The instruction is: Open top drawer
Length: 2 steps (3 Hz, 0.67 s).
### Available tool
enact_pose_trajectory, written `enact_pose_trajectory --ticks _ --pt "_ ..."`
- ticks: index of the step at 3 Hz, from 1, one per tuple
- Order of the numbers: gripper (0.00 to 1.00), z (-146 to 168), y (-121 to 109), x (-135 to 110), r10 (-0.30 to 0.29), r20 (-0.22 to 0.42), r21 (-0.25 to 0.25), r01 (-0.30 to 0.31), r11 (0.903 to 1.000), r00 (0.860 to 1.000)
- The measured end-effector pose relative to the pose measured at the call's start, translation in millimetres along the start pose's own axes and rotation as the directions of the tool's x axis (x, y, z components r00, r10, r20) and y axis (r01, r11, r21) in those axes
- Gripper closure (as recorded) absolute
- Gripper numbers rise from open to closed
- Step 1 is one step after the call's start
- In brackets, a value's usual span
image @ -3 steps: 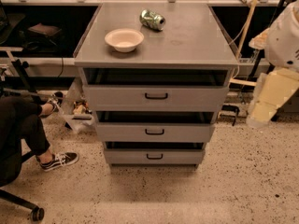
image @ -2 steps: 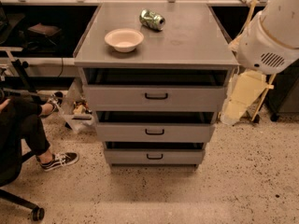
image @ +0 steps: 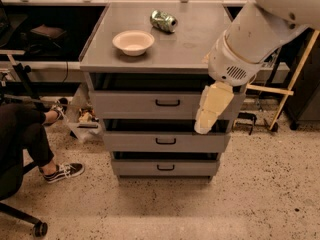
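The grey cabinet has three drawers. The top drawer point(image: 150, 105) is the widest, with a small black bar handle point(image: 167, 103) at its centre and a dark gap above its front. The middle drawer point(image: 165, 142) and the bottom drawer point(image: 165, 167) sit below it. My gripper point(image: 207, 115) is cream coloured and hangs down from the white arm point(image: 250, 39). It lies in front of the right end of the top drawer's front, right of the handle and apart from it. Its tip reaches the gap above the middle drawer.
A pale bowl point(image: 133, 41) and a crushed green can point(image: 163, 20) lie on the cabinet top point(image: 200, 44). A seated person's leg and shoe point(image: 62, 171) and a chair wheel point(image: 39, 229) are at the left. Floor clutter point(image: 82, 124) lies left of the cabinet; a wooden frame point(image: 285, 86) stands right.
My arm has swung in from the right and leftwards. The gripper has moved from beside the cabinet to in front of the top drawer's right end. The drawers have not moved.
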<state>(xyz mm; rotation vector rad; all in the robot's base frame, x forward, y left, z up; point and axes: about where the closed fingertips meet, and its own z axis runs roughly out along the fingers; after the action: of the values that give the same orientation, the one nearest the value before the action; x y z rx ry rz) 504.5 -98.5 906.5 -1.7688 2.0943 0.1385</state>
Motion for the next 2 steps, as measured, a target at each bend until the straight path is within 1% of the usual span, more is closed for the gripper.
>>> enact_pose_trajectory --ticks 1,2 --pt "0.00 0 0 0 0.000 0.000 0.000 0.000 1.0000 1.000" --pt "0.00 6 -17 5 0.018 -0.041 0.064 -0.015 0.9978 0.999"
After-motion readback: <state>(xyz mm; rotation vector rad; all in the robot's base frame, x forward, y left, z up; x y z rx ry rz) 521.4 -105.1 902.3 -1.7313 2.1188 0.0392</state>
